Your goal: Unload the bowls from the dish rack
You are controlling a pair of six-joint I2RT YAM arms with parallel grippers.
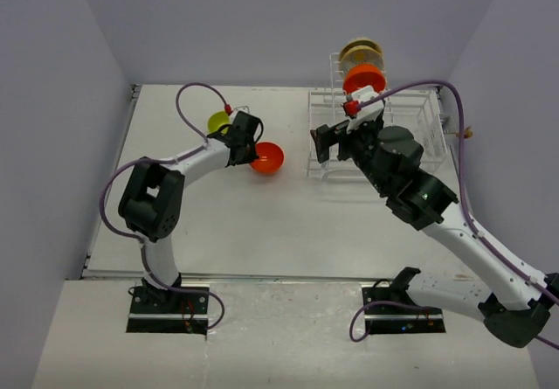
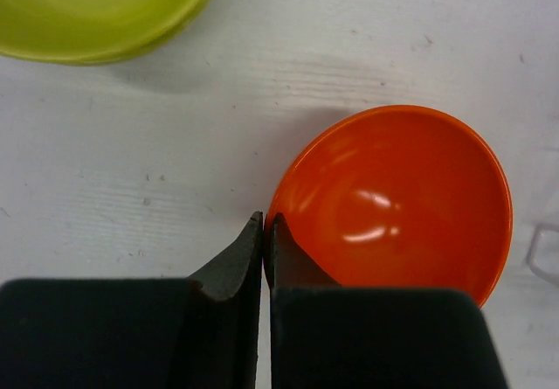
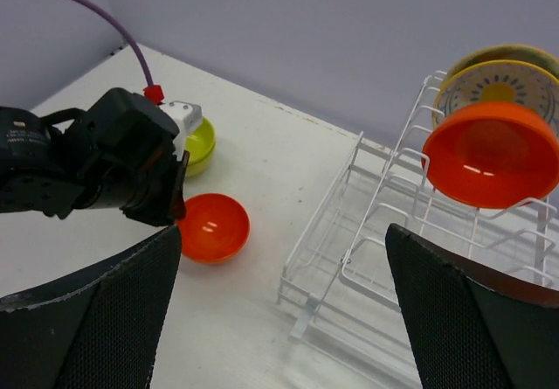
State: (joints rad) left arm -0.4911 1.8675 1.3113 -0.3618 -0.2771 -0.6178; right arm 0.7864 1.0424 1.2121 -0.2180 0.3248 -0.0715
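Left gripper (image 2: pixel 264 223) shut, tips pinching rim of glossy orange-red round bowl (image 2: pixel 393 205) on white table (image 1: pixel 288 223). Lime-green round bowl (image 2: pixel 96 9) nearby. Right gripper (image 3: pixel 279 232) spread wide, empty, above white wire dish rack (image 3: pixel 349 188). Second orange-red bowl (image 3: pixel 489 153) and cream floral-patterned bowl (image 3: pixel 502 83) stand in rack's tall slots.

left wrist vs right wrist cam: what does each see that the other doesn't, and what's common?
Left wrist only: the left gripper close up, fingertips shut on the rim of the orange bowl on the table.
Right wrist only: the dish rack, with a second orange bowl and a patterned bowl behind it standing in the upright slots; the right gripper, open.
Both: that orange bowl on the table, the lime-green bowl, the white table.
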